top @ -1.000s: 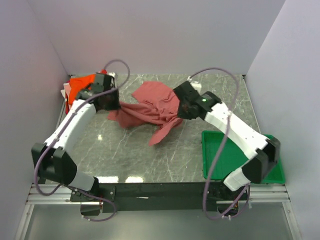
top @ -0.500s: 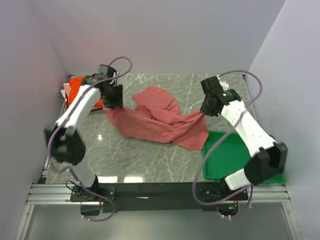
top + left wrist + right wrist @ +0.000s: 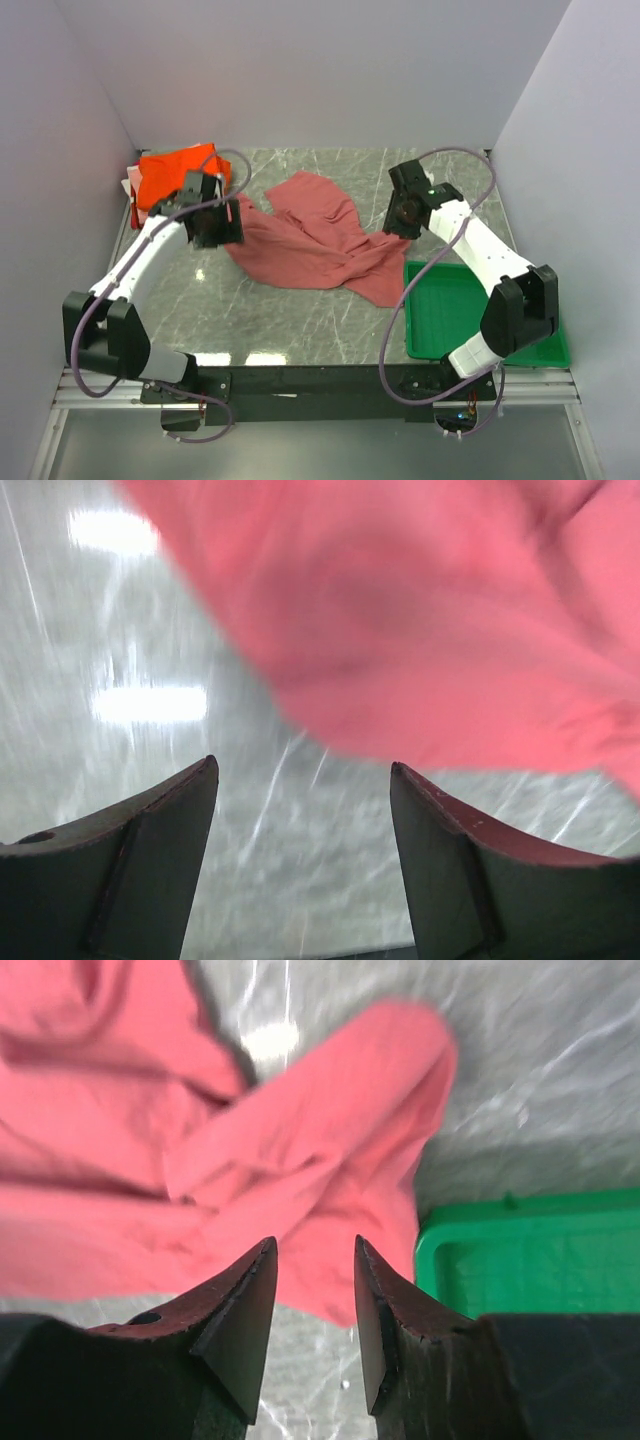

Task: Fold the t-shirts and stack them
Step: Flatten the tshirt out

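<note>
A brick-red t-shirt (image 3: pixel 315 240) lies crumpled and spread across the middle of the marble table; it also fills the top of the left wrist view (image 3: pixel 420 620) and the right wrist view (image 3: pixel 250 1170). A bright orange t-shirt (image 3: pixel 172 172) sits at the back left corner. My left gripper (image 3: pixel 222 222) hovers at the red shirt's left edge, open (image 3: pixel 303 770) with only bare table between its fingers. My right gripper (image 3: pixel 400 212) is at the shirt's right end, open (image 3: pixel 314 1245), holding nothing.
A green plastic tray (image 3: pixel 455 310) stands at the front right, its corner (image 3: pixel 530 1250) just right of the red shirt. White and pale cloth peeks out beside the orange shirt at the left wall (image 3: pixel 131 188). Walls enclose the table on three sides.
Both grippers have opened and let go of the red shirt, which was stretched out between them and now lies on the table. The left arm has swung lower, the right gripper has drawn back a little.
</note>
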Controlling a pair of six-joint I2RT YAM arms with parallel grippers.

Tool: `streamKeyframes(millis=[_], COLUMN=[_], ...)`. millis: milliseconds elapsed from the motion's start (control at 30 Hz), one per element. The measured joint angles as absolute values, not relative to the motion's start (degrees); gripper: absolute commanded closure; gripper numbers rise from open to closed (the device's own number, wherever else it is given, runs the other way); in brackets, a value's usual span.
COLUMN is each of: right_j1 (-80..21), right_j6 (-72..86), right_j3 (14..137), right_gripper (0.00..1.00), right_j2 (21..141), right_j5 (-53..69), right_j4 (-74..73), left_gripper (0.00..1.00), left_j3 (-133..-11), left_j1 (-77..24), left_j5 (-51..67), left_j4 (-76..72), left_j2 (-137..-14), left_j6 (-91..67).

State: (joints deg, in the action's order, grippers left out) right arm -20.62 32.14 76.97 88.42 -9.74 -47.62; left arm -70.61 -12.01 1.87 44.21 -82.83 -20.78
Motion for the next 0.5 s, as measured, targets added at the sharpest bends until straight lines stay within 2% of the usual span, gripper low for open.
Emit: streamKeyframes(millis=[100,200,467,500], right_j1=[-22.33,-23.44,-23.64,-23.64], right_j6=[32.75,33.36,33.87,33.91], right_j3=[73.12,70.11,69.71,69.69], right_gripper=[0.56,0.56,0.56,0.56], right_j2=[88.05,89.10,91.15,91.13], right_j5=[-8.23,-7.42,-10.33,-10.63], right_j4=[-46.87,-46.74,-47.79,-47.75], left_gripper=[0.26,0.26,0.28,0.31], left_j3=[-61.95,-57.80,-59.55,-60.05], left_j1=[-11.81,-11.64,-11.29,-11.20], left_j5=[1.93,2.74,5.08,5.23], left_j4=[43.07,41.47,34.33,33.43], left_j2=[-79.66,-81.54,-87.50,-88.38], left_j6=[-22.50,-23.81,-24.75,-24.73])
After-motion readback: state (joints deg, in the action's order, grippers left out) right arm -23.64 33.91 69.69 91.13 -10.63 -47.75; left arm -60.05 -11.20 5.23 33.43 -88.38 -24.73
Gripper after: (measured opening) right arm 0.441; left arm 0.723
